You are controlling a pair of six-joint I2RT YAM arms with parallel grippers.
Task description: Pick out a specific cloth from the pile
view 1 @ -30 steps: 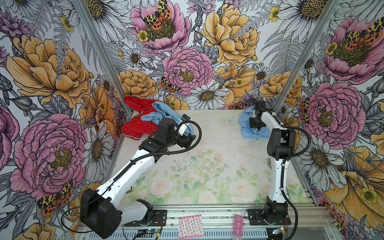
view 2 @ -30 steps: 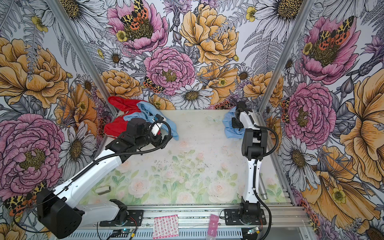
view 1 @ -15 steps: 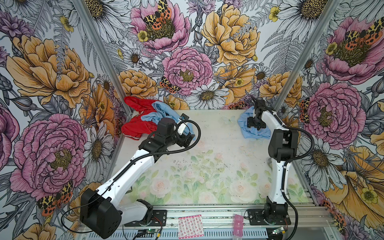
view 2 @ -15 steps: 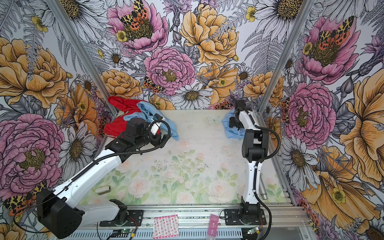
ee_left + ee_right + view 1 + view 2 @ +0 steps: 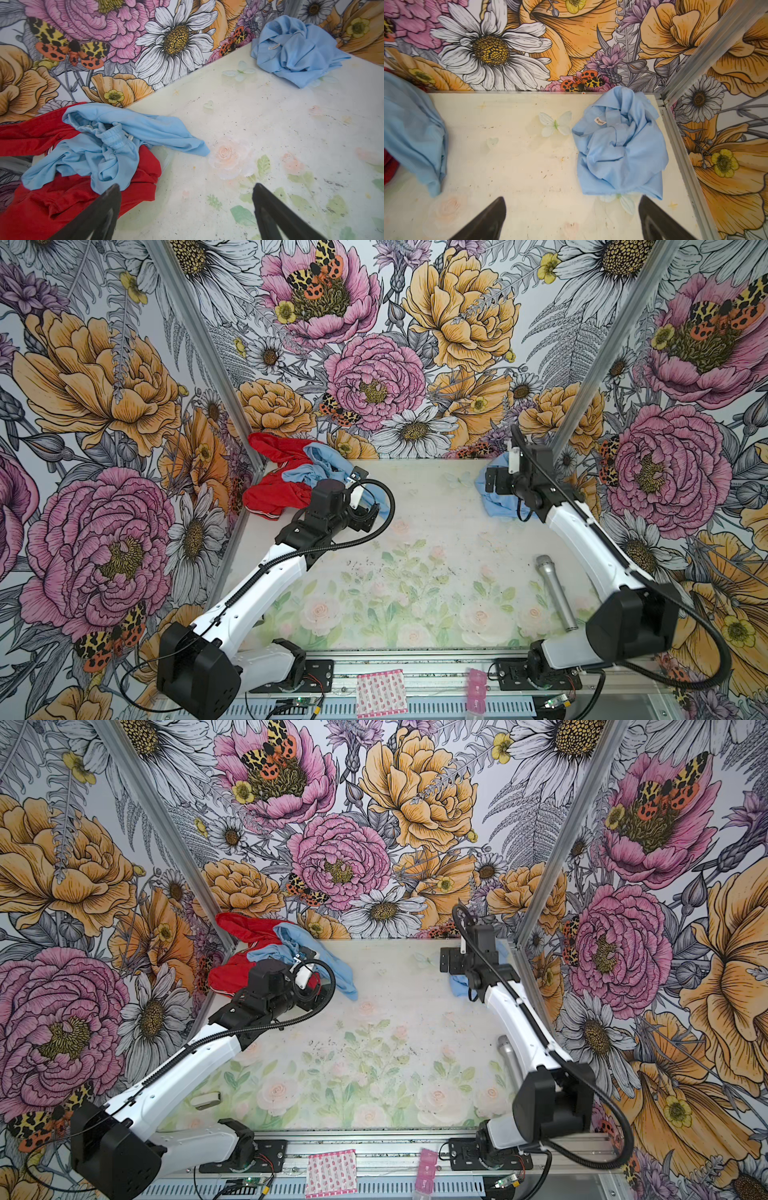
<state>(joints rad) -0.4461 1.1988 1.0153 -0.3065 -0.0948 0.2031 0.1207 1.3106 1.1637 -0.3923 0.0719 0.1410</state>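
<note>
The cloth (image 5: 496, 506) (image 5: 459, 986), a crumpled light-blue garment with a small white label, lies in the table's back right corner (image 5: 618, 149) (image 5: 295, 54). My right gripper (image 5: 496, 485) (image 5: 451, 961) hovers over its near edge, open and empty (image 5: 572, 199). The pile sits in the back left corner: a red garment (image 5: 274, 493) (image 5: 232, 973) (image 5: 41, 207) with a paler sky-blue cloth (image 5: 320, 466) (image 5: 332, 965) (image 5: 108, 153) (image 5: 411, 133) draped on it. My left gripper (image 5: 365, 512) (image 5: 311, 990) is open and empty just beside the pile (image 5: 186, 187), one finger over its edge.
A silver microphone (image 5: 555, 593) (image 5: 509, 1052) lies on the table near the right arm. A small white object (image 5: 206, 1099) rests under the left arm. Floral walls and metal corner posts (image 5: 708, 54) close in the back and sides.
My right gripper has opened and let go of the cloth, which now lies loose in the back right corner. The right arm has drawn back and its elbow has swung down to the right.
</note>
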